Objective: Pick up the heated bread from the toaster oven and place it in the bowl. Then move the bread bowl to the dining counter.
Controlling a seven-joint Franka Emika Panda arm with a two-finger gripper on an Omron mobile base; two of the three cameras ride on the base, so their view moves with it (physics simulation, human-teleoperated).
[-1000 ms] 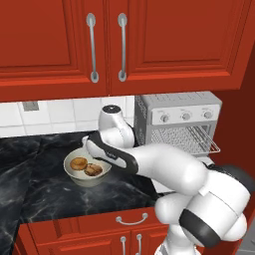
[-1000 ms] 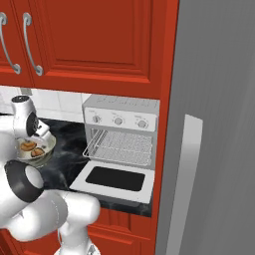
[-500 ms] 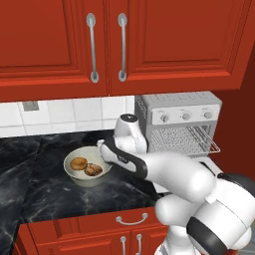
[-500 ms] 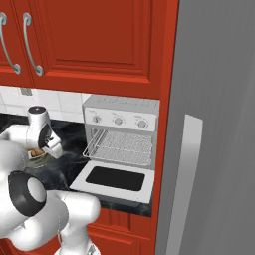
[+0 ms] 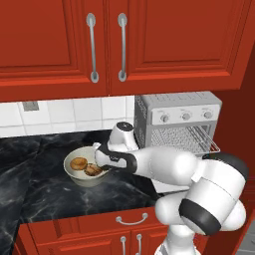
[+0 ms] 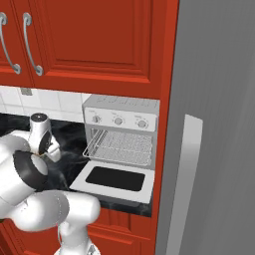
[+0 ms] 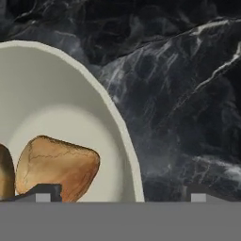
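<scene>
Bread is already lying in the bowl (image 5: 84,172): the heated bread (image 5: 78,163), a golden ring-like roll, is sitting at 9 o'clock inside it, and a darker brown lumpy bread piece (image 5: 92,170) is resting just beside it at 3 o'clock. The bowl is standing on the black marble surface (image 5: 45,196), at 9 o'clock from the toaster oven (image 5: 182,124), whose door (image 6: 115,179) is hanging open with the wire rack (image 6: 122,147) bare.

The gripper (image 7: 120,194) is hovering over the bowl's right rim with its fingers spread wide and nothing between them; one fingertip (image 7: 44,193) is sitting above the brown piece inside the bowl, the other over the bare surface outside.

Hazards, as a judgement:
- Rim grasp: the smooth, sloped wall is offering little purchase, so a shallow bite is risking slip or tilt during lifting.
- Inner finger descending onto the brown piece: contact is likely pushing the bread or blocking full closure.
- Tilted carry toward the dining counter: both pieces are free to roll out.
- Open oven door: the arm swinging low is risking a strike on it.
</scene>
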